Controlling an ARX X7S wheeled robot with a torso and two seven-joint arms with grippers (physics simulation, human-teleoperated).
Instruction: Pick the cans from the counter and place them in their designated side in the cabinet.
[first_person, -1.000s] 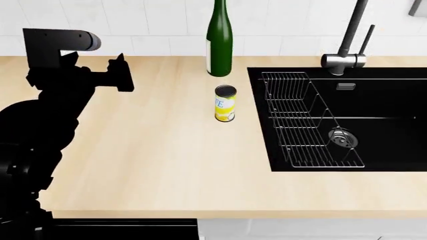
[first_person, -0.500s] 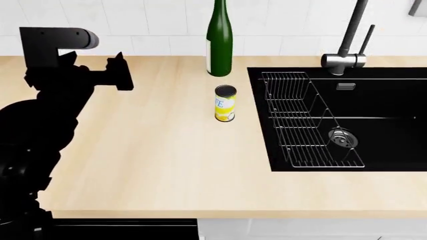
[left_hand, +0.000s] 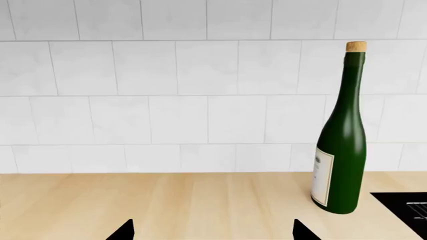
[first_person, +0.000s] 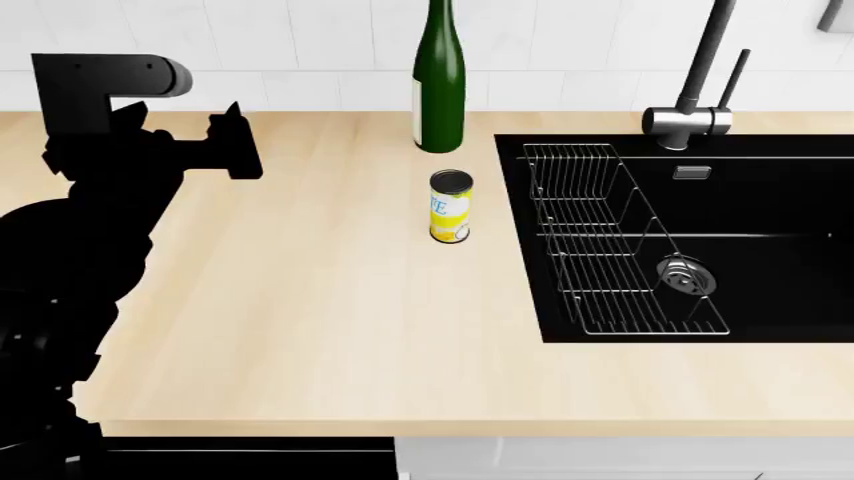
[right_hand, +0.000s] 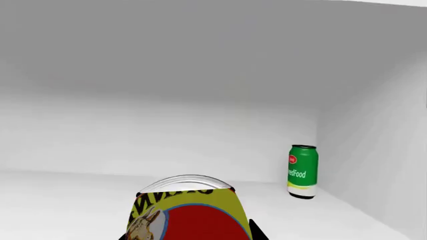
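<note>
left gripper (first_person: 230, 140) wide, empty, above counter (first_person: 320, 330) | right gripper holding red can (right_hand: 190, 215) inside cabinet (right_hand: 200, 90), near green can (right_hand: 303, 171) | yellow can (first_person: 451, 207) upright by bottle (first_person: 438, 80)

left hand (first_person: 230, 140) has risen slightly above counter (first_person: 307, 300).

Flat, bright, even render light, sharp throughout, no blur or edge distortion. Left arm (first_person: 94, 230) is pure black silhouette; green bottle (left_hand: 341, 140) shows soft glare. Cabinet interior (right_hand: 200, 100) reads pale grey, softly shaded.
</note>
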